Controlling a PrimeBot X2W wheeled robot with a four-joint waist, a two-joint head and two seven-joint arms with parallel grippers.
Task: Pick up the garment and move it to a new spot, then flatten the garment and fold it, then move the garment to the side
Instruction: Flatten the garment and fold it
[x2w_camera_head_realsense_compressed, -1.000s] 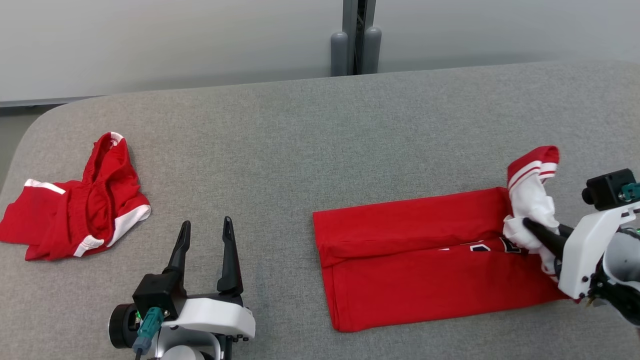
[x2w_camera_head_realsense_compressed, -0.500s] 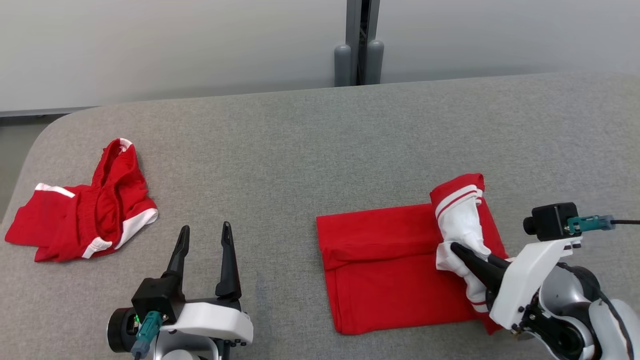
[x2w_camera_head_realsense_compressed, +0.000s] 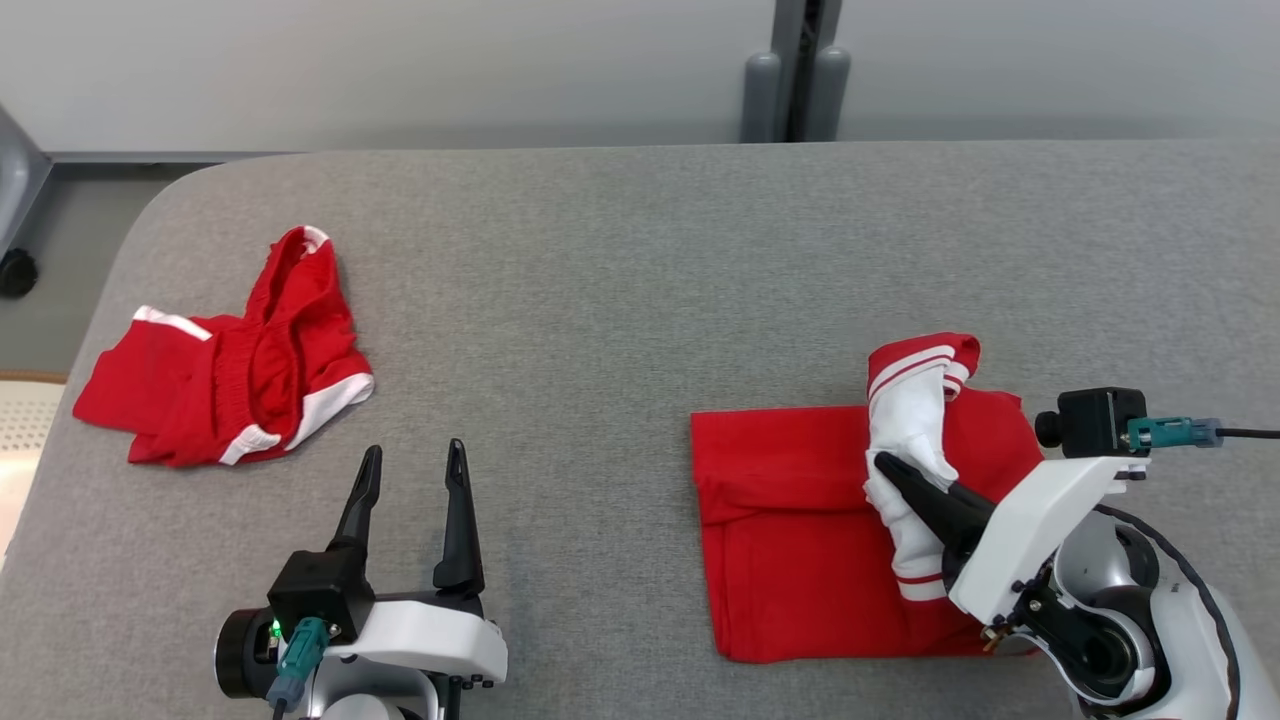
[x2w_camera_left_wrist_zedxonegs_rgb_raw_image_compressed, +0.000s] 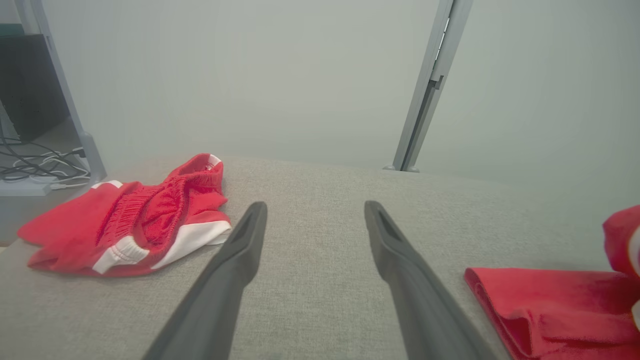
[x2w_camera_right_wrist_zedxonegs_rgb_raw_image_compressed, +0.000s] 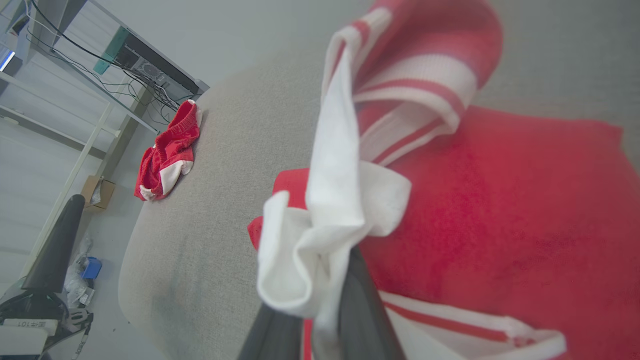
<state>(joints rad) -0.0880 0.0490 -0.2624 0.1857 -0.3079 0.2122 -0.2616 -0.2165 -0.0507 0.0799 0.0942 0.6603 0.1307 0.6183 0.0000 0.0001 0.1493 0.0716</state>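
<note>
- As the head view shows it, the red jersey garment with white, red-striped sleeves (x2w_camera_head_realsense_compressed: 800, 520) lies at 4 o'clock on the grey fabric-covered desk (x2w_camera_head_realsense_compressed: 600, 300), already gathered into a compact rectangle.
- The right gripper (x2w_camera_head_realsense_compressed: 885, 466) is closed on a bunched white sleeve (x2w_camera_head_realsense_compressed: 915, 400). It holds the sleeve up above the red panel at the garment's 3 o'clock side.
- The left gripper (x2w_camera_head_realsense_compressed: 413, 447), at 7 o'clock, stands wide open and empty, well apart from the garment.
- Judged progress: the fold looks partly made. What is left is laying the sleeve down, finishing the fold and moving the garment to the side.
- A crumpled pair of red shorts with white trim (x2w_camera_head_realsense_compressed: 240, 370) sits at 9 o'clock, near the desk's rounded left edge.
- Open room: bare grey surface runs from the centre to the far edge at 12 o'clock, between the shorts and the garment. The desk's right edge is out of frame.
</note>
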